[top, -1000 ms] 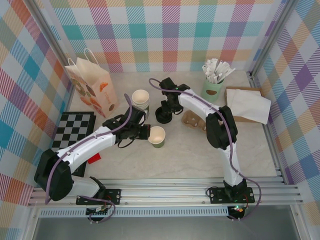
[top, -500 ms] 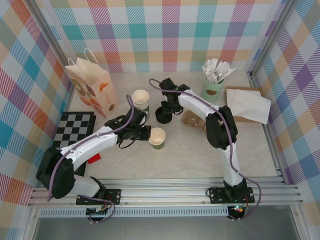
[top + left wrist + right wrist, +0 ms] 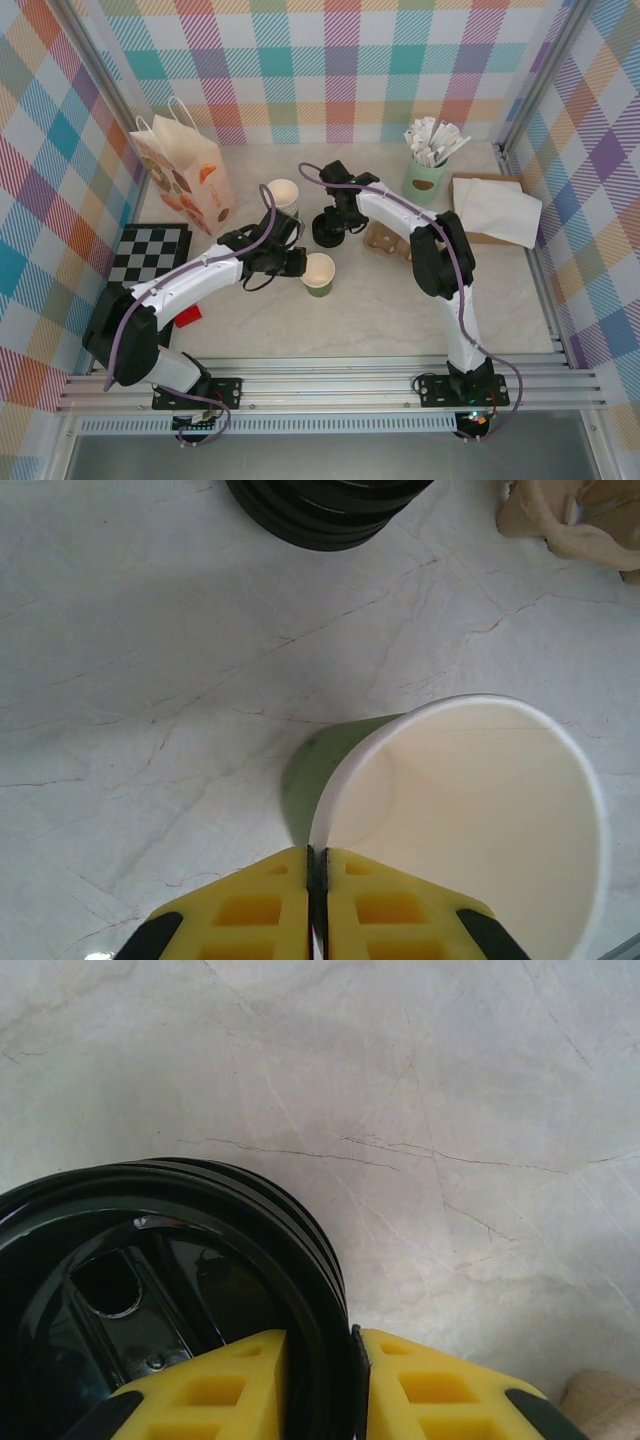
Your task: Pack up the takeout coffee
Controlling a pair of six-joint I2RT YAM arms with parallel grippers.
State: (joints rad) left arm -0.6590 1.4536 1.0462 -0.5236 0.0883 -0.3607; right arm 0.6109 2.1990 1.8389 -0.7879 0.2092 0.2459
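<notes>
L gripper (image 3: 294, 262) pinched shut on left rim of olive-green paper cup (image 3: 319, 272), mid table (image 3: 400, 310), well off every edge. Arm had edged right since a sec ago, cup w/ it. Cup had no lid. Just beyond, twd far edge: black lid stack (image 3: 327, 232). R gripper (image 3: 320, 1345) had narrowed jaws onto top lid (image 3: 150, 1280) rim, grip not yet made. Judged: lid pick under way, capping next.
</notes>
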